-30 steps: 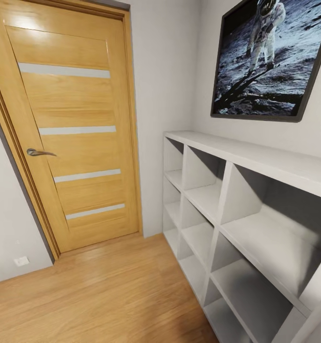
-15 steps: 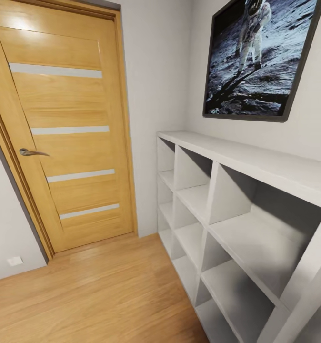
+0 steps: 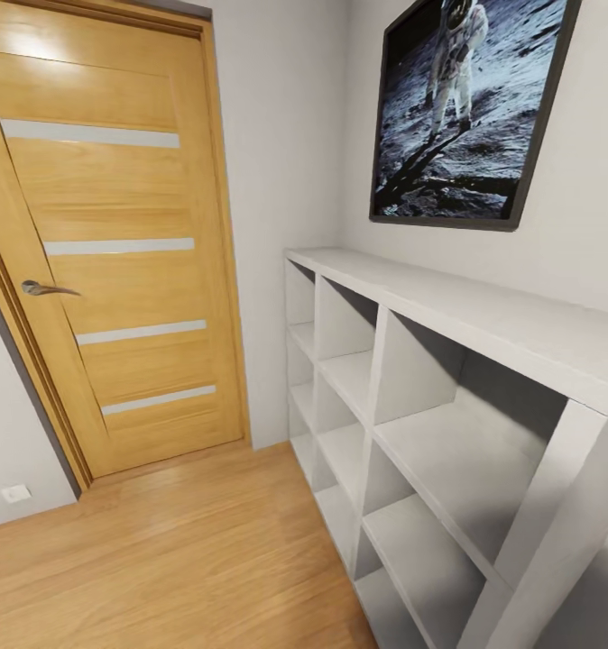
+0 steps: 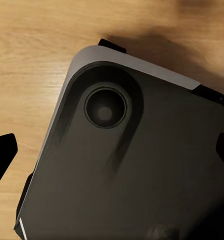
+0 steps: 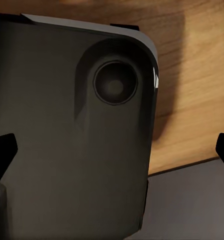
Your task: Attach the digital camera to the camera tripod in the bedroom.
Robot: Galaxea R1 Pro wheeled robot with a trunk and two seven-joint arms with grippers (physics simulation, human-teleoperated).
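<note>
Pincers (image 4: pixel 112 150) (image 5: pixel 112 150) hang spread and empty over the robot's dark base (image 4: pixel 141 175) (camera and tripod unsighted), white cubby shelf (image 3: pixel 484 315) at two o'clock.

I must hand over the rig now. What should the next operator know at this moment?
Left gripper: open, nothing between the fingers, hanging over the robot's dark base.
Right gripper: open, empty as well.
The head faces a wooden door, a white cubby shelf and an astronaut picture.
Camera and tripod: not found so far.
Done: nothing shown.
Left: find both, pick up the camera, mount it.
</note>
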